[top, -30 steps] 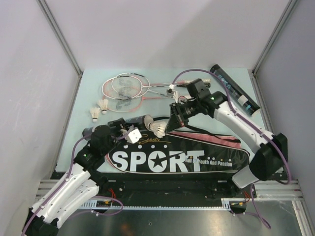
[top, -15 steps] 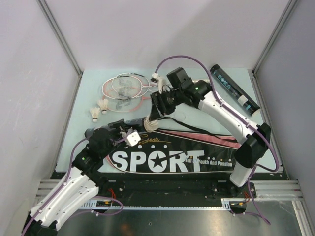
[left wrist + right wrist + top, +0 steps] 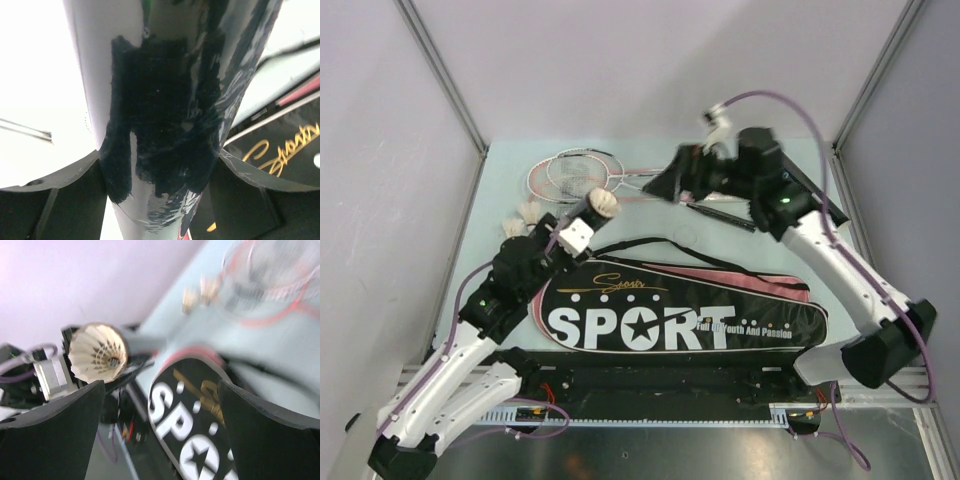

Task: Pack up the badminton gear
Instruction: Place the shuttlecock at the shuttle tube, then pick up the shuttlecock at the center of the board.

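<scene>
Packing of the badminton gear barely begun. Grips a dark tube (image 3: pixel 165 125) in the left end effector (image 3: pixel 578 226), jaws closed on its glossy wall, open mouth tilted up toward 1 o'clock with one white shuttlecock (image 3: pixel 603 203) seated in it, feathers outward. Hangs the right end effector (image 3: pixel 675 186) above the table (image 3: pixel 505 165) near 12 o'clock, fingers spread wide, nothing between them. Leaves the black SPORT bag (image 3: pixel 680 315) flat across 6 o'clock, pink lining showing along its far edge, none of the gear seen inside. Leaves two pink-and-white rackets (image 3: pixel 575 180) crossed at 11 o'clock and two loose shuttlecocks (image 3: pixel 525 214) at 9 o'clock, just beside the left arm, all outside the bag. Counts, by this look, one shuttlecock as loaded into the tube. Remaining, in all likelihood: the two loose shuttlecocks into the tube, then tube and rackets into the bag, then the bag closed. A further tube lies behind the raised right arm.
</scene>
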Controlling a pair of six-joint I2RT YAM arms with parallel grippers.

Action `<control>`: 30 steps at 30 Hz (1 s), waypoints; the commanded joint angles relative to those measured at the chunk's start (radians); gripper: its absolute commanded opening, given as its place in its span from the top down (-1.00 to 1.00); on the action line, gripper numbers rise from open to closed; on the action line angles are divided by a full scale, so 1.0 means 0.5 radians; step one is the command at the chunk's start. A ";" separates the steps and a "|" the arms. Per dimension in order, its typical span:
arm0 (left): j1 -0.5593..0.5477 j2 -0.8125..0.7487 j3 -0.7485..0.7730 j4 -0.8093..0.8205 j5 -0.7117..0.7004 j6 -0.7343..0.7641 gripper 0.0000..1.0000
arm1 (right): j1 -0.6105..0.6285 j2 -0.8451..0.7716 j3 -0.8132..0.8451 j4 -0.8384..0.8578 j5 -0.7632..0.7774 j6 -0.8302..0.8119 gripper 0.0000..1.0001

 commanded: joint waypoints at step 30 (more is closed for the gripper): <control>-0.005 0.516 0.896 0.306 1.003 -1.371 0.58 | 0.381 -0.340 -0.268 1.392 0.374 -0.399 -0.99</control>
